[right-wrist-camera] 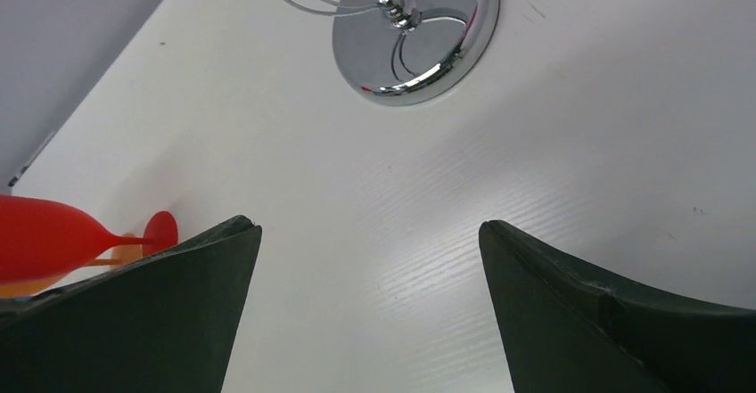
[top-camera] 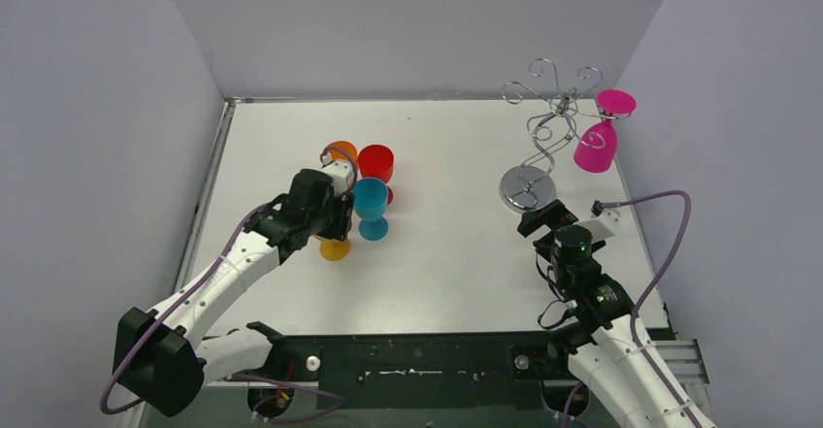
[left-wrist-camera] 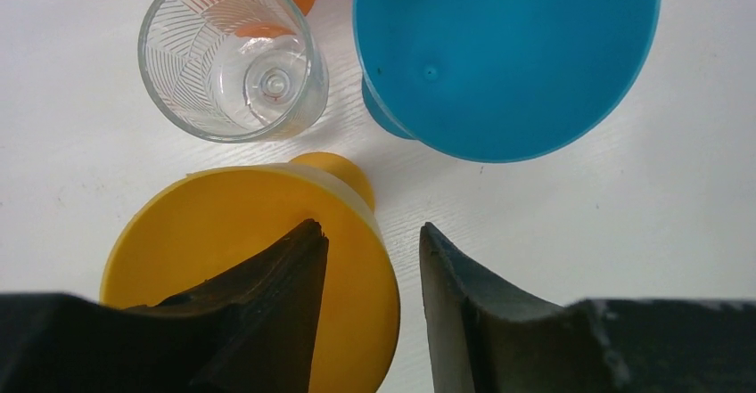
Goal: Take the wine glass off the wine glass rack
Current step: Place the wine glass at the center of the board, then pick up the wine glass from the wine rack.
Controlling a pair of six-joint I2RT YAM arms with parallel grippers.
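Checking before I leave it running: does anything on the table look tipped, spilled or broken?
Nothing stands out. The pink wine glass hangs bowl down from the wine glass rack; the glasses clustered by the left claw stand upright, with no spill or breakage visible.

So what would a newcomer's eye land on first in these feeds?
Probably the bright pink plastic wine glass, hanging upside down from the thin silver wire wine glass rack at the far right of the white table. Next, the cluster of colourful plastic wine glasses left of centre, with the left gripper over the yellow plastic glass. The right gripper sits open near the rack's shiny disc base.
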